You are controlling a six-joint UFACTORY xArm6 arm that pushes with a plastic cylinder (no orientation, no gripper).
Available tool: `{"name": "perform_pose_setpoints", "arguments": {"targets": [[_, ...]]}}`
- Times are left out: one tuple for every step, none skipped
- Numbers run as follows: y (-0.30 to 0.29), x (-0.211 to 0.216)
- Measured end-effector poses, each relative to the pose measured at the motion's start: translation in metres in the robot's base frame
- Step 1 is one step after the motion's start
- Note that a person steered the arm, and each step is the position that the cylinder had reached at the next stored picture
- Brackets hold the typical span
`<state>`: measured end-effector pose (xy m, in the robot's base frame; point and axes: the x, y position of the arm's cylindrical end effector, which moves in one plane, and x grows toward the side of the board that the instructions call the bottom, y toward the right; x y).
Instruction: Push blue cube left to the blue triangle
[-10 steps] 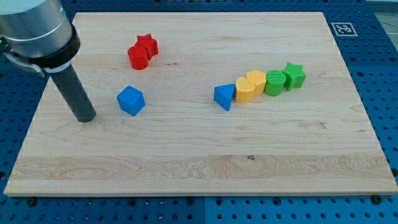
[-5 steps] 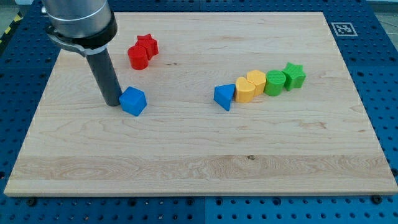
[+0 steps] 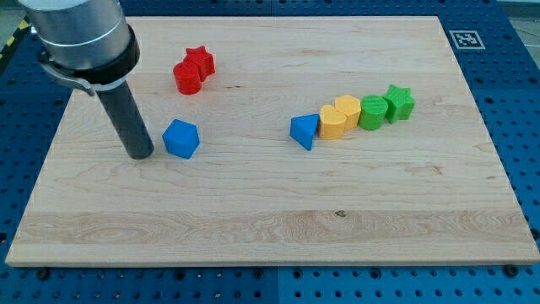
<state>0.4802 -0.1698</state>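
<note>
The blue cube (image 3: 180,138) lies on the wooden board (image 3: 270,219) left of centre. The blue triangle (image 3: 304,131) lies near the middle, well to the cube's right. My tip (image 3: 140,155) rests on the board just left of the blue cube, a small gap apart from it. The dark rod rises up and to the left from the tip.
Two red blocks, a star (image 3: 201,60) and a rounder one (image 3: 186,77), sit near the view's top left. Right of the triangle stand two yellow blocks (image 3: 340,116), a green block (image 3: 370,112) and a green star (image 3: 399,102) in a row.
My tip first moved right up against the blue cube's left side, then drew back a little to the left and down. The cube sits about where it was.
</note>
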Motion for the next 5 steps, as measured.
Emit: {"name": "perform_pose_setpoints", "arguments": {"targets": [[0.021, -0.01], [0.029, -0.011], [0.038, -0.011], [0.039, -0.017], [0.04, -0.027]]}}
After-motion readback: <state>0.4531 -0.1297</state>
